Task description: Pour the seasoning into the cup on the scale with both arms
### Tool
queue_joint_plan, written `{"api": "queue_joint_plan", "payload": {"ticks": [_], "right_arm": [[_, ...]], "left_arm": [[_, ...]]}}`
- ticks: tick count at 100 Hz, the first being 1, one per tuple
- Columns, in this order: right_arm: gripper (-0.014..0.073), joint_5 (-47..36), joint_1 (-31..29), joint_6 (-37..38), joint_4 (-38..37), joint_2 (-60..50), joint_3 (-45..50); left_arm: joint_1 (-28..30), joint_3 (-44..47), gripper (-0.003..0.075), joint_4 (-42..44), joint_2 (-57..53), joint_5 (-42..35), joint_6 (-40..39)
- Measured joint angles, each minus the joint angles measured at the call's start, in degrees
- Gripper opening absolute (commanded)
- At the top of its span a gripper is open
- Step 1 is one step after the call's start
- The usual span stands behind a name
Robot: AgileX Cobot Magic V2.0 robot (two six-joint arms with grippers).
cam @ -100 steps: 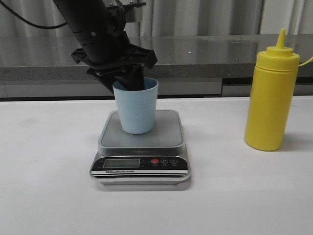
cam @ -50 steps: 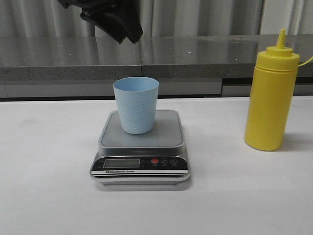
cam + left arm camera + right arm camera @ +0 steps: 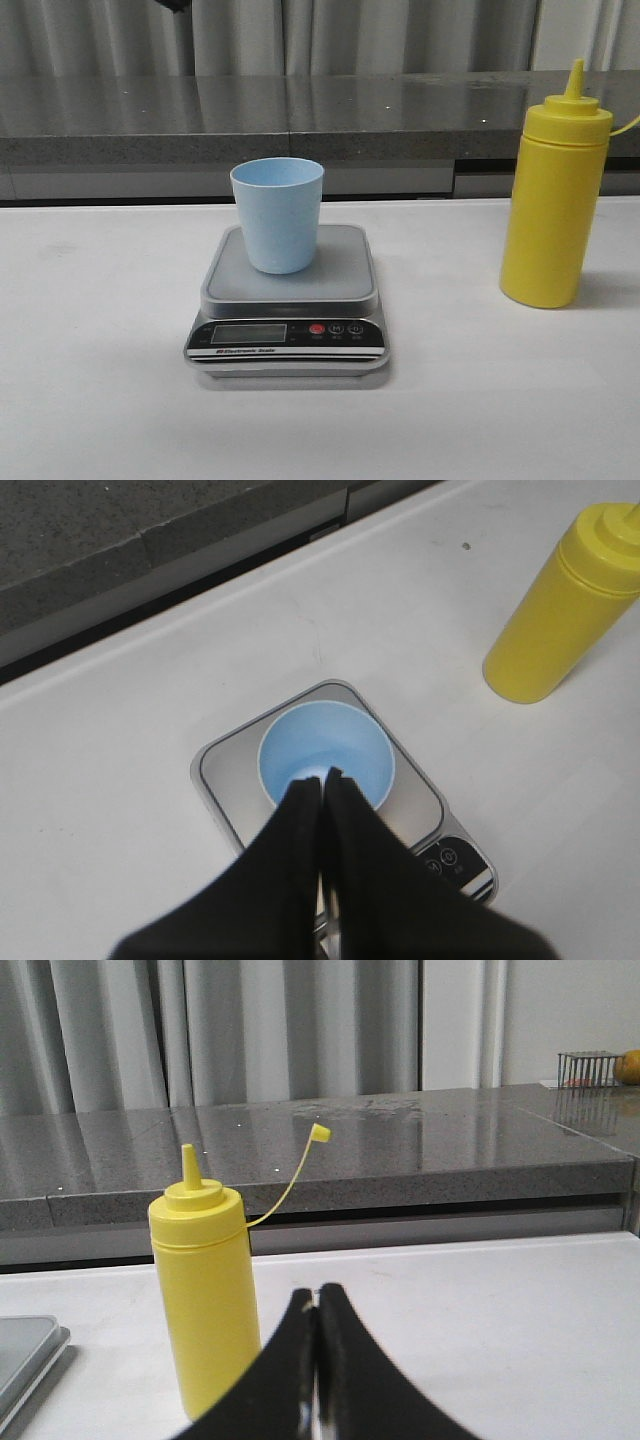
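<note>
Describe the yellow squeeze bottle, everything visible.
The seasoning bottle is a tall yellow cylinder, plastic by the look, with a ridged shoulder cap and cone nozzle. Its small tip cap hangs off on a thin tether, so the nozzle is uncovered. It stands upright on the white table, to the right of the scale, apart from it. Nothing grips it.

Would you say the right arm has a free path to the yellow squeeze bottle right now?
Probably yes: the squeeze bottle stands upright just ahead of the right pincer, nothing between them, though the pincer is shut and must open first.
</note>
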Motion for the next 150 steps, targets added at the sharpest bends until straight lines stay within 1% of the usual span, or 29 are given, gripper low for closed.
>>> {"api": "queue_joint_plan", "payload": {"ticks": [21,35,66,89,100,122,136,150], "right_arm": [[-0.0061,0.0,0.0,0.0,0.0,0.0,0.0],[-0.0061,0.0,0.0,0.0,0.0,0.0,0.0],[-0.0061,0.0,0.0,0.0,0.0,0.0,0.0],[-0.0061,0.0,0.0,0.0,-0.6,0.0,0.0],[-0.0061,0.0,0.0,0.0,-2.4,0.0,0.0],[-0.0061,0.0,0.0,0.0,-3.2,0.0,0.0],[-0.0061,0.0,0.0,0.0,-3.4,0.0,0.0],[-0.0061,-0.1,0.0,0.0,-3.4,0.0,0.0]], "left_arm": [[0.3,13.8,-0.0020,0.0,-11.2,-8.3,-0.7],[0.3,21.7,-0.0020,0.0,-18.9,-11.9,-1.0],[0.3,34.9,-0.0020,-0.1,-35.3,-13.1,-1.1],[0.3,43.5,-0.0020,-0.1,-45.5,-13.8,-1.1],[0.3,46.7,-0.0020,-0.1,-50.4,-14.1,-1.1],[0.3,51.0,-0.0020,-0.1,-59.5,-14.2,-1.1],[0.3,51.7,-0.0020,-0.1,-62.5,-14.2,-1.1],[0.3,51.7,-0.0020,-0.1,-62.8,-14.2,-1.1]]}}
